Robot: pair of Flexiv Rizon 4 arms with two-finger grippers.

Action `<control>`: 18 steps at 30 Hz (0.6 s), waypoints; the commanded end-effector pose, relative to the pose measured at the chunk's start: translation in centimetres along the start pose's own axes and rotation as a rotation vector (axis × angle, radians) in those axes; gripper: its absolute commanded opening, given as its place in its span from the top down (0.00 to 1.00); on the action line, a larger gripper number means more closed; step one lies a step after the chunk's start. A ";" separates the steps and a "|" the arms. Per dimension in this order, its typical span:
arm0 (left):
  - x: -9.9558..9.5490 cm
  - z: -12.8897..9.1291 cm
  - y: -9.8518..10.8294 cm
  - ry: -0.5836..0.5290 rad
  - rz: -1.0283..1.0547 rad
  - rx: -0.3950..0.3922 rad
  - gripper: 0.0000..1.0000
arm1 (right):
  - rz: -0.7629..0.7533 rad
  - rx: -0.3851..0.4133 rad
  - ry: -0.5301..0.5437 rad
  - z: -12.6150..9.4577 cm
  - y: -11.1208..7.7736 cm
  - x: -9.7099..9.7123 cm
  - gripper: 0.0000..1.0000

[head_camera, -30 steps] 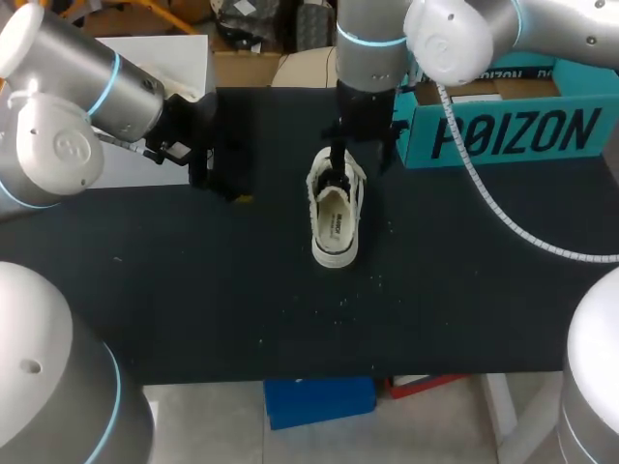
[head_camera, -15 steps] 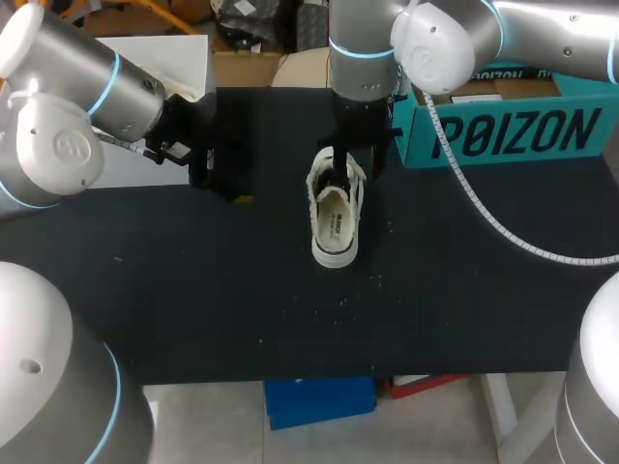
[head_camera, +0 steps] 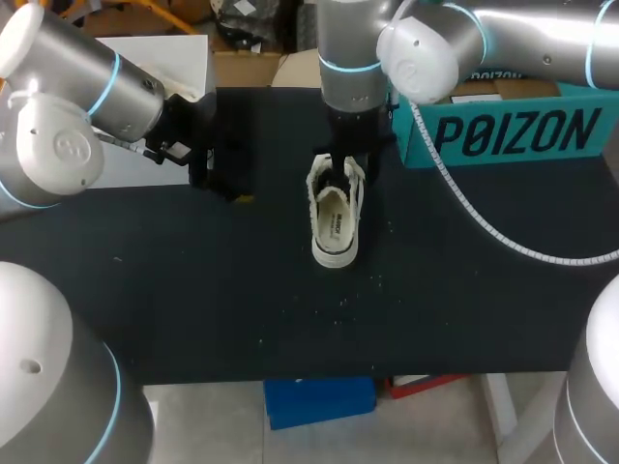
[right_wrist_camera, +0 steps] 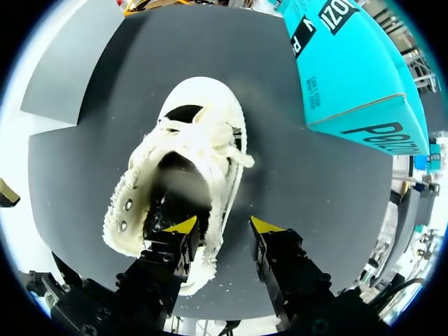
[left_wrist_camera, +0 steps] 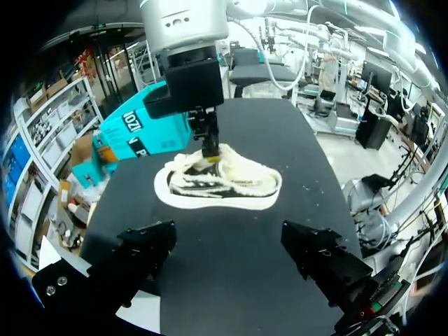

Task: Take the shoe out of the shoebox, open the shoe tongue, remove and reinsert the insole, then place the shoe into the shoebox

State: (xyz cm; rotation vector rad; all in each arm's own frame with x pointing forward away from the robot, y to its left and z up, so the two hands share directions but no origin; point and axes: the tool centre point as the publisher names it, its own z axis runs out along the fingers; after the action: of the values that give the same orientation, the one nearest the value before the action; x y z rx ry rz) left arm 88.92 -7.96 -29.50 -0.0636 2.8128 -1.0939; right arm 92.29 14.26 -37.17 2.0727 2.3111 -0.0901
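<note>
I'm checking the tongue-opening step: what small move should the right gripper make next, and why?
Probably close the right gripper on the laced edge of the shoe. One finger sits inside the opening, the other outside the side wall, and they look open, not yet pinching it.

Your shoe (head_camera: 336,217) sits mid-counter (head_camera: 193,290). Shoebox (head_camera: 503,126) behind shoe, off to its right. Right claw (right_wrist_camera: 224,225) straddles shoe's side wall at far end. Left claw (head_camera: 227,188) left of shoe, well apart.
</note>
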 end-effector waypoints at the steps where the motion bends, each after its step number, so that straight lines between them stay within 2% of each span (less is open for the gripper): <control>1: 0.2 0.1 0.0 -0.006 0.000 0.000 0.00 | 0.009 0.001 0.004 1.6 -0.1 0.6 0.58; 7: 0.2 0.1 0.0 -0.006 0.000 0.000 0.00 | 0.034 -0.017 0.000 2.7 -0.4 1.0 0.57; 14: 0.2 0.1 0.0 -0.006 0.000 0.000 0.00 | 0.053 -0.019 -0.002 3.4 -0.3 0.3 0.56; 17: 0.2 0.1 0.0 -0.006 0.000 0.000 0.00 | 0.055 -0.019 -0.005 3.5 -0.2 0.2 0.60; 18: 0.2 0.1 0.0 -0.006 0.000 0.000 0.00 | 0.054 -0.020 -0.007 3.6 -0.2 0.1 0.65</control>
State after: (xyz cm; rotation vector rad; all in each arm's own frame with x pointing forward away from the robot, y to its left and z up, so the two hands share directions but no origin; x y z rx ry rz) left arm 88.92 -7.96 -29.50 -0.0637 2.8127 -1.0939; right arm 91.93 14.04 -40.52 2.1208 2.2407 -0.0718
